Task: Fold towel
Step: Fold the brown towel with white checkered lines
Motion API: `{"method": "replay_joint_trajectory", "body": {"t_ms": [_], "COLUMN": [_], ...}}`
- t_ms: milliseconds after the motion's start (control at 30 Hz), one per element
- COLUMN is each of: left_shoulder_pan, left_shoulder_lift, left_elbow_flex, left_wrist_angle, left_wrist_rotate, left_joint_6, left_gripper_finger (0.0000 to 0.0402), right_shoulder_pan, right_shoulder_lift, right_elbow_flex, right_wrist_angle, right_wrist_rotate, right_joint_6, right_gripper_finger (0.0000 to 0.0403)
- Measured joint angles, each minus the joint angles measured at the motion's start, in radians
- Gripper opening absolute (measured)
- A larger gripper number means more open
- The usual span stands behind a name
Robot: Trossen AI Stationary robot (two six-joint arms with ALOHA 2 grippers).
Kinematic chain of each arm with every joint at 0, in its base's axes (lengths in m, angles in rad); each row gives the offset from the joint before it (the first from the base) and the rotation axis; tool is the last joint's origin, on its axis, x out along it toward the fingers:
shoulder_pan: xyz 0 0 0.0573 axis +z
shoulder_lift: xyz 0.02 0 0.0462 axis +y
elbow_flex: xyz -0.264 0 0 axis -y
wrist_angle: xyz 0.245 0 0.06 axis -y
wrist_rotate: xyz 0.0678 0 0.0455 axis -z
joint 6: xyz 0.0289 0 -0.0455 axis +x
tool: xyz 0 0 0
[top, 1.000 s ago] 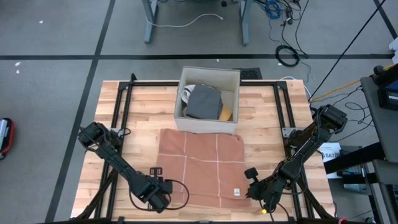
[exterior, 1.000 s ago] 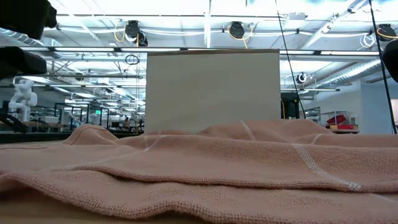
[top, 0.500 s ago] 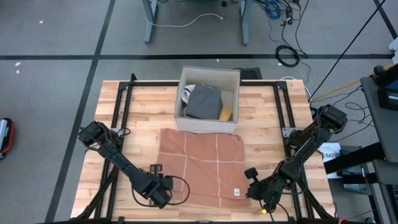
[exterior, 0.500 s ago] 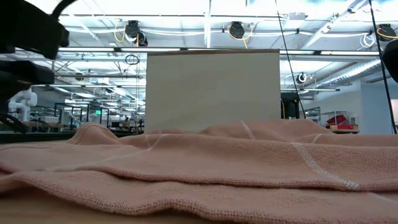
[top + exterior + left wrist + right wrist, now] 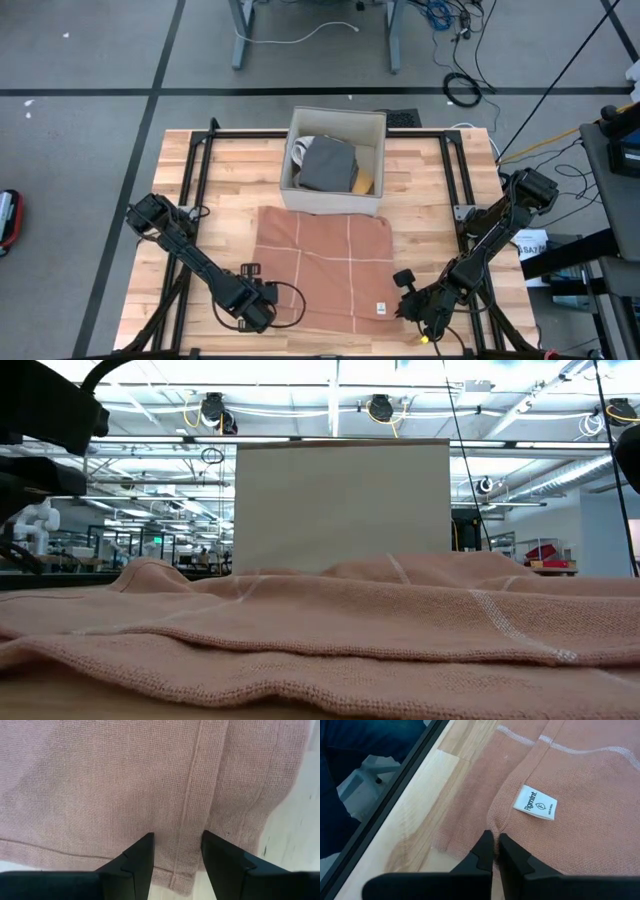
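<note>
A pinkish-brown towel (image 5: pixel 322 265) with thin white lines lies spread flat on the wooden table (image 5: pixel 220 180), rippled in the low view (image 5: pixel 320 630). Its white label (image 5: pixel 535 803) sits by the near right corner. My left gripper (image 5: pixel 177 840) points down, open, over the near left corner (image 5: pixel 262 300). One fingertip stands on each side of a hem line, and I cannot tell whether they touch the cloth. My right gripper (image 5: pixel 494 839) is shut on the towel at the near right corner (image 5: pixel 400 303). My right gripper pinches a small raised ridge of the towel (image 5: pixel 493 826) between its two fingertips, just inside the near right edge beside the label. The fingers come in slanting down from the table's near right. The rest of the towel stays flat on the table.
A pale open box (image 5: pixel 335 160) holding grey cloth stands just beyond the towel's far edge and fills the middle of the low view (image 5: pixel 340 505). A black frame rail (image 5: pixel 200 190) runs along each side of the table. Bare wood (image 5: pixel 427 815) lies beside the towel's right edge.
My left gripper has edged a little toward the table's far side, over the towel's near left corner, and is still creeping. The towel and my right gripper have not moved.
</note>
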Motion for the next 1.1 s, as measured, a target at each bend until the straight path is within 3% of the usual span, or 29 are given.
{"method": "replay_joint_trajectory", "body": {"t_ms": [367, 633, 1100], "left_shoulder_pan": [0.028, 0.058, 0.058], "left_shoulder_lift": [-0.001, -0.001, -0.021], "left_elbow_flex": [0.0, 0.002, 0.01], "left_wrist_angle": [0.0, 0.009, -0.064], "left_wrist_rotate": [0.003, 0.006, 0.058], "left_joint_6": [0.044, 0.086, 0.101], "left_gripper_finger": [0.0158, 0.0091, 0.0007], "right_shoulder_pan": [-0.002, -0.002, -0.002], "right_shoulder_lift": [0.0, 0.0, -0.001], "right_elbow_flex": [0.0, 0.0, 0.0], "right_wrist_angle": [0.0, 0.0, -0.001], "right_wrist_rotate": [0.0, 0.0, 0.025], "right_joint_6": [0.001, 0.016, -0.003], "right_gripper_finger": [0.0004, 0.0004, 0.0004]}}
